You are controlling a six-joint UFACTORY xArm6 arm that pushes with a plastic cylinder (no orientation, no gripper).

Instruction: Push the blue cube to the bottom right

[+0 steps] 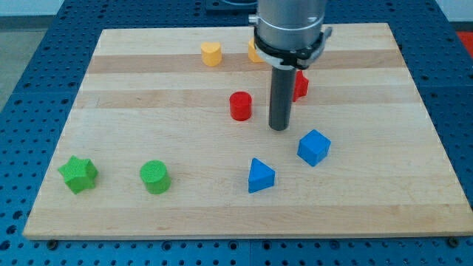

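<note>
Blue cube [314, 147] sits on the wooden board [369, 199], right of centre, in the lower half of the view. Turned at an angle, one corner pointing toward the view's bottom, top face lighter than its sides. Resting flat, apart from all else. Well short of the board's bottom-right corner.

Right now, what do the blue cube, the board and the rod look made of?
Blue cube: likely plastic, matte, one even colour with crisp edges; possibly printed, too small to tell. Board: wood, with lengthwise grain and pale and darker strips joined side by side, low sheen. Rod, ending at my tip just up-left of the cube: dark, smooth, faint highlight; metal or plastic, unclear.
</note>
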